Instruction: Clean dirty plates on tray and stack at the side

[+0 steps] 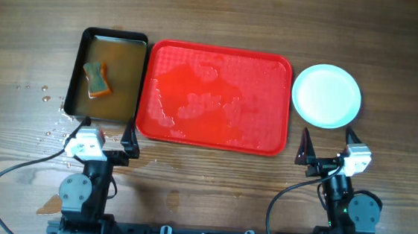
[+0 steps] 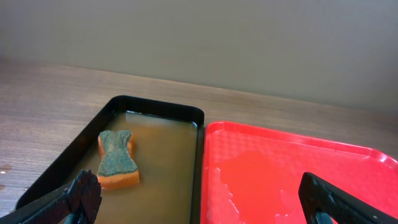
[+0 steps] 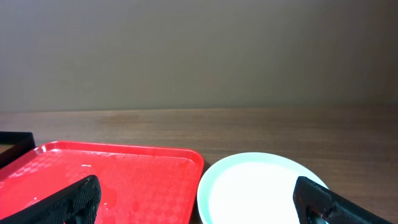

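Observation:
The red tray [image 1: 216, 97] lies mid-table, wet, with nothing standing on it; it also shows as the tray [image 2: 298, 168] and the tray [image 3: 106, 174] in the wrist views. A pale-mint plate [image 1: 326, 96] sits on the wood just right of the tray, clean-looking on top; whether others lie under it I cannot tell. In the right wrist view the plate [image 3: 261, 190] lies between my fingers' line of sight. My left gripper [image 1: 108, 128] hangs open near the tray's front left corner, holding nothing. My right gripper [image 1: 328, 143] stands open in front of the plate, empty.
A black pan [image 1: 108, 74] of brownish water stands left of the tray with an orange-and-green sponge [image 1: 97, 78] floating in it, seen too as the sponge [image 2: 117, 159]. Water drops [image 1: 46, 97] spot the wood left of the pan.

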